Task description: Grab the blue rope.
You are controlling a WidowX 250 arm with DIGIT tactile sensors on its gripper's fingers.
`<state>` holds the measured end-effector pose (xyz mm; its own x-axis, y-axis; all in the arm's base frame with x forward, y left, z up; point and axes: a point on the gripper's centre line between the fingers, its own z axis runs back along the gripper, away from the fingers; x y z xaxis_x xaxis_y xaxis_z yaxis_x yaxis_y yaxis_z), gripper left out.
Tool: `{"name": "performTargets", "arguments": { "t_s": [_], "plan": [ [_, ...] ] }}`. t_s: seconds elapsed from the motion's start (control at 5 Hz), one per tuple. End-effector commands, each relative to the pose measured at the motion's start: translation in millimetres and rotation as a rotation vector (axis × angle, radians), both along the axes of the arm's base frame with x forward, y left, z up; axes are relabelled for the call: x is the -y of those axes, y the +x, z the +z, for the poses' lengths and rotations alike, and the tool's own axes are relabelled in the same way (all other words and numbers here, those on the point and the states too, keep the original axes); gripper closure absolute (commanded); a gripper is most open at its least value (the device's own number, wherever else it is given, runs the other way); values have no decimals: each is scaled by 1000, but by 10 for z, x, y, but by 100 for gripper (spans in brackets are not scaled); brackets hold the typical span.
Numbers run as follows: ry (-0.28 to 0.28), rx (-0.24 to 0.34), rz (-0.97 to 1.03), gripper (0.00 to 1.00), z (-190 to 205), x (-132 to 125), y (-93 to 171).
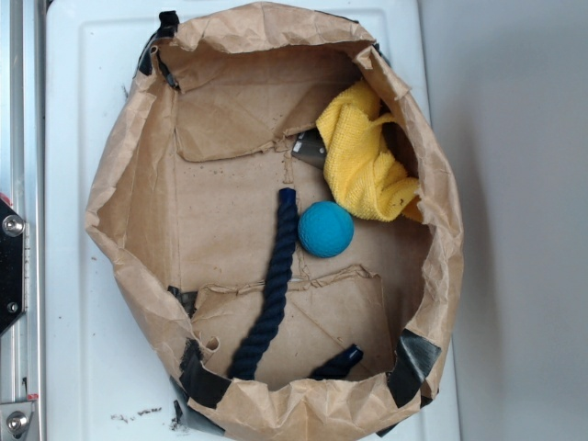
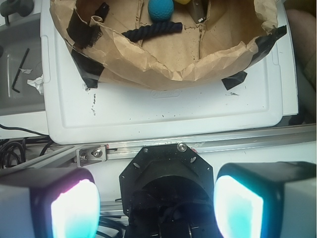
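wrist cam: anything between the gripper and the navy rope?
Yes. In the wrist view, bare white tray lid and the crumpled brown paper wall lie between the open gripper and the twisted dark navy rope.

White tray (image 1: 83,349) under brown paper bag (image 1: 129,184).

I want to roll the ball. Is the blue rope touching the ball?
Touching. In the exterior view no brown paper shows between the blue rope and the ball, and they lie close together.
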<state>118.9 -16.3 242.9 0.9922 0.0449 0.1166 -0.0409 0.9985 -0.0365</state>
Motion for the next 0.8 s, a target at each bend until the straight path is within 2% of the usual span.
{"name": "performTargets", "arguments": {
  "t_s": [0.0, 0.2, 0.4, 0.6],
  "plan": [
    [0, 0, 0, 0, 0, 0, 0],
    [42, 11, -17, 0, 68, 84, 435],
    [-24, -11, -117, 0, 31, 130, 927],
    [-9, -4, -219, 0, -123, 181, 1262]
  ]
}}
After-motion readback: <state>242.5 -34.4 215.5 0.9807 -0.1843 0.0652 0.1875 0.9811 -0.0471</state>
